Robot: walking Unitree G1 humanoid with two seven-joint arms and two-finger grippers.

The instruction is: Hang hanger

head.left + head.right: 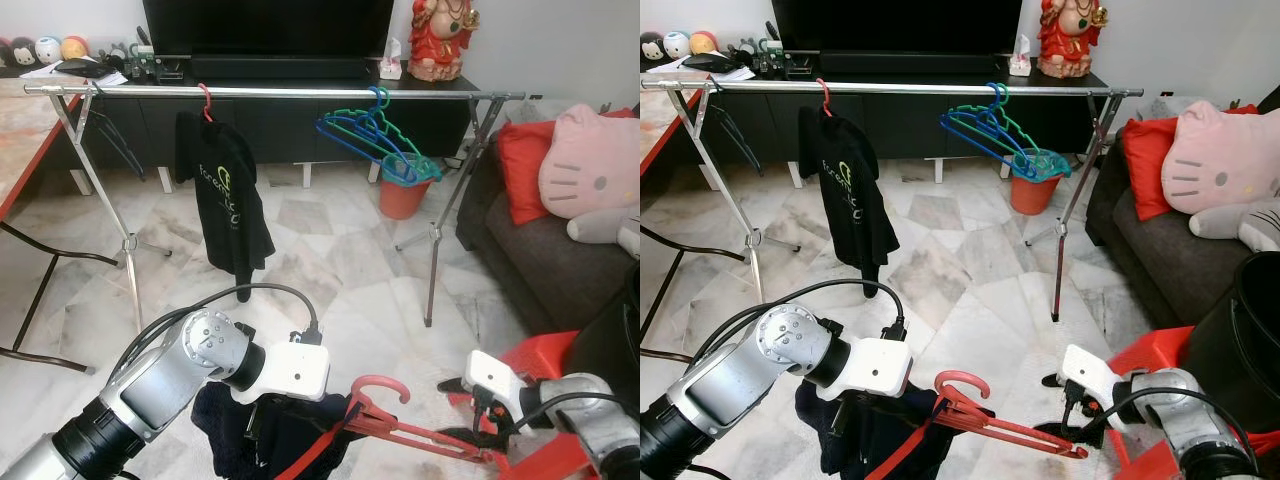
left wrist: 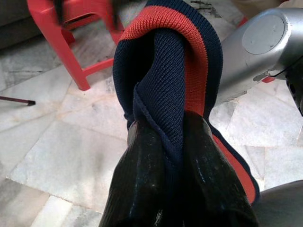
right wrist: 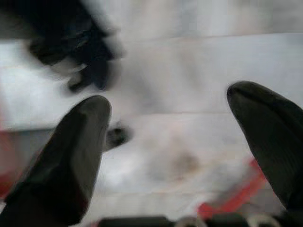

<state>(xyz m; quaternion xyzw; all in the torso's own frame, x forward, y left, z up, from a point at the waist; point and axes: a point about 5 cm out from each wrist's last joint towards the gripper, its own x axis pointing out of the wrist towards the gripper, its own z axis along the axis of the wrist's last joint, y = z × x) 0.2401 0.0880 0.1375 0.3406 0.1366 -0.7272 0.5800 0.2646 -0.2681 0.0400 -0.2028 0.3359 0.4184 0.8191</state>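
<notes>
My head views are bright and evenly lit, sharp, with only soft shadows on the marble floor (image 1: 330,250). Past my right gripper (image 3: 180,142) everything is blurred and washed pale; around my left gripper (image 2: 165,156) the knit is crisp.

the scene is seen from head height by both eye views, aimed forward and down; the clothes rail (image 1: 270,92), the marble floor (image 1: 330,270) and both arms are shared between them, with a slight sideways offset. the left wrist view is pressed close against a navy and red garment (image 2: 170,80). the floor is faced at close range, blurred, by the right wrist view.
</notes>
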